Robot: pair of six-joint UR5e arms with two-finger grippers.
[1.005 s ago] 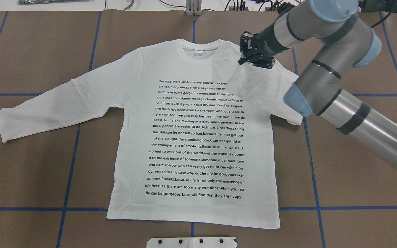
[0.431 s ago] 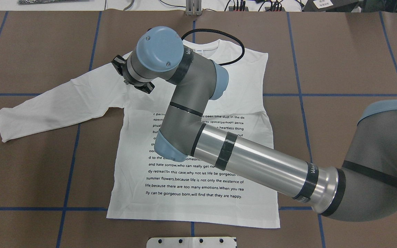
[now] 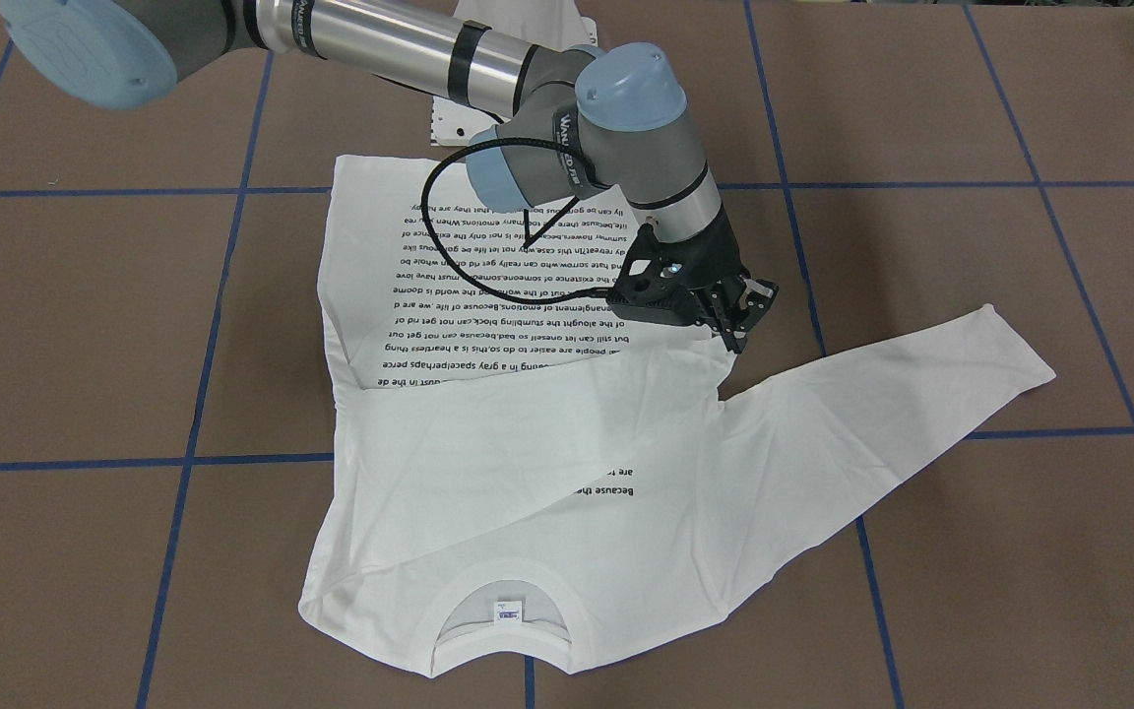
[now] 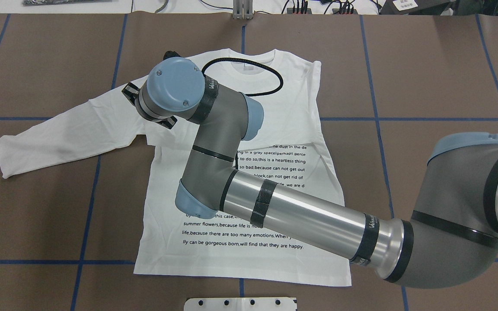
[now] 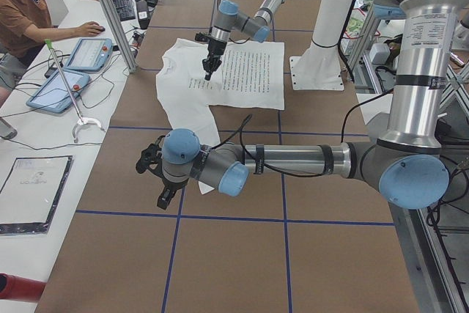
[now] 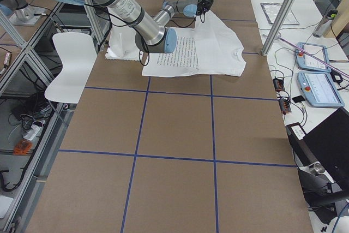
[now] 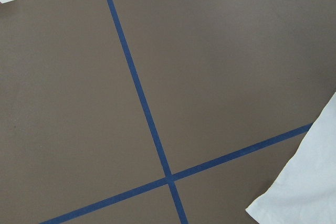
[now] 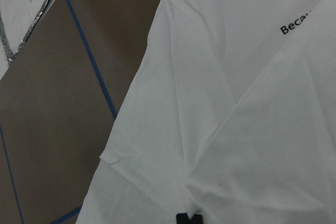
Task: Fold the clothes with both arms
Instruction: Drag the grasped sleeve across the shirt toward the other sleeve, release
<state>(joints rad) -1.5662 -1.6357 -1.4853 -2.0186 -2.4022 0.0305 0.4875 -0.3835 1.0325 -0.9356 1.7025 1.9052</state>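
Observation:
The white long-sleeved T-shirt [image 4: 158, 224] lies flat with its text side up and its collar [image 3: 503, 596] at the far edge. My right arm [image 4: 301, 220] reaches across it. The right gripper [image 3: 736, 333] is shut on the shirt's right sleeve, which is folded over the chest and covers the top lines of text. The gripper hovers by the left armpit. The left sleeve [image 4: 59, 134] lies stretched out to the side. The right wrist view shows a black fingertip [image 8: 189, 219] in bunched white cloth. My left gripper [image 5: 157, 181] shows only in the exterior left view, off the shirt; it is open.
The brown table [image 4: 37, 216] carries a grid of blue tape lines [image 4: 87, 207]. A white base plate [image 4: 240, 303] sits at the near edge. An operator [image 5: 29, 12], tablets [image 5: 88, 53] and a reaching tool are along the far side. The left wrist view shows a tape cross [image 7: 168, 174].
The right gripper has carried the right sleeve from the shirt's right shoulder across the chest to the left shoulder area. The shirt's right side is now folded in.

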